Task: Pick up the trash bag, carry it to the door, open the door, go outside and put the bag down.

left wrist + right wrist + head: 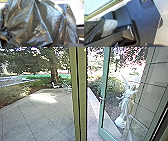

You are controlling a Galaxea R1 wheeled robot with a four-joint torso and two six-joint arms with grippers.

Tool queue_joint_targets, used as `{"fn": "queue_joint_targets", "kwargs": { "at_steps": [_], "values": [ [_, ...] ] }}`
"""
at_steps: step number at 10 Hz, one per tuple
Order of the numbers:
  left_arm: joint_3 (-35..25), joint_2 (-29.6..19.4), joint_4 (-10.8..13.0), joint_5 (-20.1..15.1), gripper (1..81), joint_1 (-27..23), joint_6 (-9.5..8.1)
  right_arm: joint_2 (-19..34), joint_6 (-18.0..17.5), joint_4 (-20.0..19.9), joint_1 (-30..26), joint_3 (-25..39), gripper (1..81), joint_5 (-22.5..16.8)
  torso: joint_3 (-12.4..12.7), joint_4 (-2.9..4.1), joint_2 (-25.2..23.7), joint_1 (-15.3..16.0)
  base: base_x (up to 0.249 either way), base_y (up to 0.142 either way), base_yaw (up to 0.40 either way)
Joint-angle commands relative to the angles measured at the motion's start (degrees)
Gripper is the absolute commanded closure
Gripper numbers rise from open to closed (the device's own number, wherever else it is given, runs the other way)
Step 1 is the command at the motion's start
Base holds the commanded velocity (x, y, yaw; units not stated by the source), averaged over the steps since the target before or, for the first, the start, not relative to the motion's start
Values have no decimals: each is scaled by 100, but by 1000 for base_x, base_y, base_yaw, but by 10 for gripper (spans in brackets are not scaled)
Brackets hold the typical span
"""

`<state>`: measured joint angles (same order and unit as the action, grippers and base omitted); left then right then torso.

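Standing ajar, the green-framed glass door (101,119) is to the right of the olive post (82,94), the reference for places below. Head view: a gap separates door and post. A pale winged statue (126,103) is farther right of the post, seen through the door's glass. Paving (37,114) extends outdoors left of the post, with a sunlit patch on it; beyond, also left of the post, are a tree (54,73) and low planting (15,94).

Left wrist view: trash bag (37,25), black, glossy, sharply creased, close to the camera. Position relative to the post: cannot tell. Left end effector: state cannot be told, nor whether it grips the bag.

Right wrist view: dark creased material (92,30) beside a pale rounded patch (109,26), identity unclear; grey ground (164,33) lies outdoors. Positions relative to the post: cannot tell. Right end effector: state cannot be told.
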<state>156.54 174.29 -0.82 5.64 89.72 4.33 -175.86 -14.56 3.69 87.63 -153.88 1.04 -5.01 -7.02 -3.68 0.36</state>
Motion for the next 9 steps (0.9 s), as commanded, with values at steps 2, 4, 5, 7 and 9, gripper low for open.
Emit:
{"fn": "queue_joint_targets", "kwargs": {
  "at_steps": [2,4,5,7,9],
  "values": [
    [-9,36,64,-310,811,-240,16,-83,23,53,-285,44,10,-306,0,0,0,0,0,0,0],
    [-18,36,64,-301,811,-240,15,-83,32,61,-276,44,10,-306,0,0,0,0,0,0,0],
    [-18,36,65,-301,811,-240,24,-83,31,61,-276,44,10,-306,0,0,0,0,0,0,0],
    [-9,36,73,-301,811,-240,24,-83,31,61,-276,44,10,-306,0,0,0,0,0,-68,0],
    [-9,36,73,-301,811,-240,24,-83,23,61,-267,44,10,-306,0,0,0,0,0,-80,0]
  ]
}}
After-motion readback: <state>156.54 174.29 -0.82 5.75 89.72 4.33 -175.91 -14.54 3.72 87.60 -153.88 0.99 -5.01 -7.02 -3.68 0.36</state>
